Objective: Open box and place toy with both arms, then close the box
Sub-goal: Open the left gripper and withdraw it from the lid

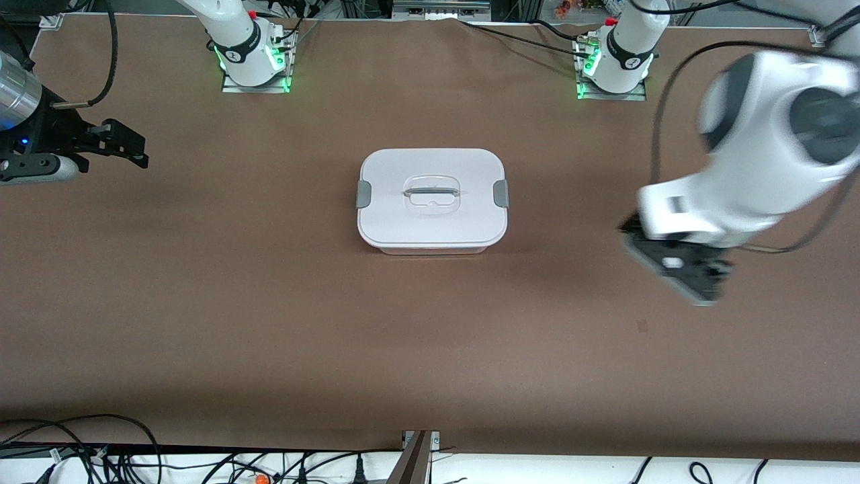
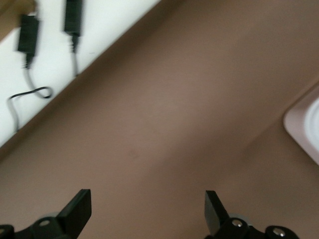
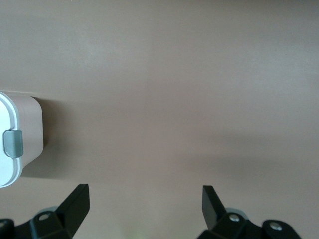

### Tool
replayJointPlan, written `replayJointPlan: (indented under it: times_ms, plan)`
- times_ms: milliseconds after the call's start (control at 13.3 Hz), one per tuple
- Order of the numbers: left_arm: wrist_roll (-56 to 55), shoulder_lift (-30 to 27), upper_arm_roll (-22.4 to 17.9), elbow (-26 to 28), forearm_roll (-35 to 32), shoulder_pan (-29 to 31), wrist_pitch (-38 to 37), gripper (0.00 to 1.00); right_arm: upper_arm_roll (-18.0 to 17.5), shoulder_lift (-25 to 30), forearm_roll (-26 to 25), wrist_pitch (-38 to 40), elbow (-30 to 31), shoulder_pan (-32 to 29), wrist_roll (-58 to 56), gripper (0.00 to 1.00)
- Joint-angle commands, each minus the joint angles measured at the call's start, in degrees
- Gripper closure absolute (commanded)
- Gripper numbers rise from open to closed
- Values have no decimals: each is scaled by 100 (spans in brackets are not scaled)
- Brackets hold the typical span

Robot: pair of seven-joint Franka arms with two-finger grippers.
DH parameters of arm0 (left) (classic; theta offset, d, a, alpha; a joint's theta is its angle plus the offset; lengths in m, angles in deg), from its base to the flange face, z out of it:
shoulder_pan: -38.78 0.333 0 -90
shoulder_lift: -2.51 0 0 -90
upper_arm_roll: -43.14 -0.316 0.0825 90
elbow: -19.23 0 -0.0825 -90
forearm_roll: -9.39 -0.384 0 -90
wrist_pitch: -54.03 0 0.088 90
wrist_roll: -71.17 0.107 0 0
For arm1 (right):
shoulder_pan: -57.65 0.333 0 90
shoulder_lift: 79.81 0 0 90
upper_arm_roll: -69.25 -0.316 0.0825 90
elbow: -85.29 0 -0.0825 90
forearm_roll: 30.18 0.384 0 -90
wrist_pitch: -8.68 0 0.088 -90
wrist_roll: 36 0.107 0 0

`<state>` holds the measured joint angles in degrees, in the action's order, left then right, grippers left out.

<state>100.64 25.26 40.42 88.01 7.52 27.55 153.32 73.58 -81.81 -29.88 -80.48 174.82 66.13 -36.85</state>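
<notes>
While its white lid sits shut, grey clips at both ends, the box rests mid-table on brown covering. Both grippers hang spread wide and empty — left gripper and right gripper over opposite table ends.

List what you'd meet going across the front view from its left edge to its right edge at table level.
Right arm's black gripper → white-lidded pink plastic box with grey side clips → left arm's black gripper.

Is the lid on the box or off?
On. The white lid sits flat on the box, with both grey side clips at its edges. Neither gripper touches it.
</notes>
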Motion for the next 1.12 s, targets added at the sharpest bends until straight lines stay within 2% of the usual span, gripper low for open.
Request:
replayJointPlan:
  times_ms: [0, 225, 375, 450, 675, 900, 1050]
  plan:
    - [58, -593, 8, 494, -120, 374, 337, 0, -46, -20, -13, 56, -76, -48, 67, 0]
    - [32, -938, -71, 1083, -95, 786, 461, 0, -46, -20, -13, 56, -76, -48, 67, 0]
    - [-160, -1271, -80, 1461, 247, 1147, 382, 0, -46, -20, -13, 39, -76, -48, 59, 0]
    - [-553, -1359, -80, 1498, 266, 1192, 85, 0, -46, -20, -13, 39, -76, -48, 58, 0]
    - [-2854, -1606, -62, 1498, 275, 1184, -1135, 0, -46, -20, -13, 39, -76, -57, 58, 0]
    - [-2895, -1808, -18, 1620, 275, 1184, -1420, 0, -46, -20, -13, 39, -76, -48, 58, 0]
    - [-2903, -1713, -18, 1586, 275, 1132, -1420, 0, -46, -20, -13, 39, -76, -48, 58, 0]
